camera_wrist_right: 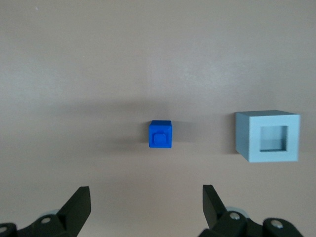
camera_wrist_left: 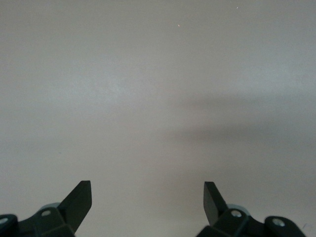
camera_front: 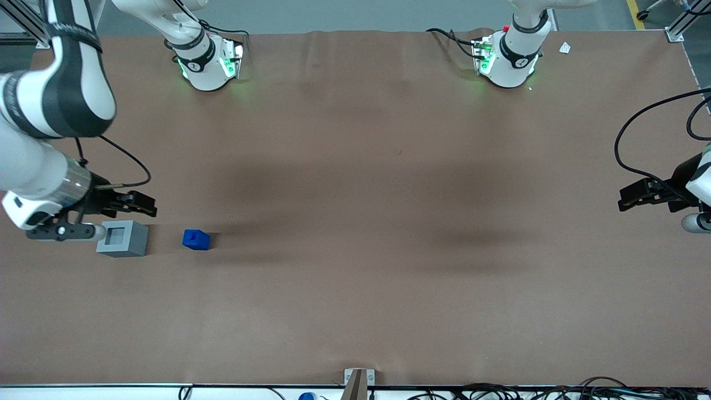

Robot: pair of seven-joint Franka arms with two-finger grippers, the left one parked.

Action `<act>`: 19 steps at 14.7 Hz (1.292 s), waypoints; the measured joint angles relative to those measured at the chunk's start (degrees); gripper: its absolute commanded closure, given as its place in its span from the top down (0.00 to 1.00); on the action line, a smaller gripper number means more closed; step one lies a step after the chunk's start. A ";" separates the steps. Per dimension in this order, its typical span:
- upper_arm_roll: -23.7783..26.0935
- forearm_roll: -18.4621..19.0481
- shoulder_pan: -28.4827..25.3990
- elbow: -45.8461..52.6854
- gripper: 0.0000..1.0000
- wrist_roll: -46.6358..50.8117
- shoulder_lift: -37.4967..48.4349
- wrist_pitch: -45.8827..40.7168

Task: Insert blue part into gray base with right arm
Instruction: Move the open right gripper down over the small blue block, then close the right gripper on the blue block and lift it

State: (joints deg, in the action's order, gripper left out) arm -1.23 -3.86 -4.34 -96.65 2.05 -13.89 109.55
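The blue part (camera_front: 196, 239) (camera_wrist_right: 160, 134) lies on the brown table with its stepped stud facing up. The gray base (camera_front: 123, 238) (camera_wrist_right: 268, 136) stands beside it, toward the working arm's end, square recess upward. The two are apart by about one cube's width. My right arm's gripper (camera_front: 149, 204) (camera_wrist_right: 146, 193) hovers above the table, a little farther from the front camera than the gray base and close to it. Its fingers (camera_wrist_right: 79, 205) are spread wide and hold nothing. In the right wrist view the blue part sits ahead of the fingertips, roughly centred between them.
Two white arm bases (camera_front: 208, 61) (camera_front: 508, 61) stand along the table edge farthest from the front camera. A metal bracket (camera_front: 358, 380) and cables (camera_front: 500, 391) run along the nearest edge. A small white scrap (camera_front: 565, 48) lies near the parked arm's base.
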 measured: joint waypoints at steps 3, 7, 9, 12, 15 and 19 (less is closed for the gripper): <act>0.00 0.00 -0.63 -5.50 1.00 0.00 -2.23 9.38; 0.01 0.01 -2.46 -12.72 1.00 -0.01 -4.63 21.54; 0.00 0.02 -2.76 -13.82 1.00 -0.01 -6.31 23.88; -0.12 0.11 -2.76 -13.89 1.00 -0.02 -9.33 25.53; -0.34 0.32 -2.61 -13.87 0.99 -0.03 -10.76 26.13; -0.65 0.52 -2.49 -13.89 0.91 -0.07 -12.10 27.46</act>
State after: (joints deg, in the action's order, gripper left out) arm -1.88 -3.34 -6.83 -110.54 1.98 -26.00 137.01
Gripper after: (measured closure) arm 0.018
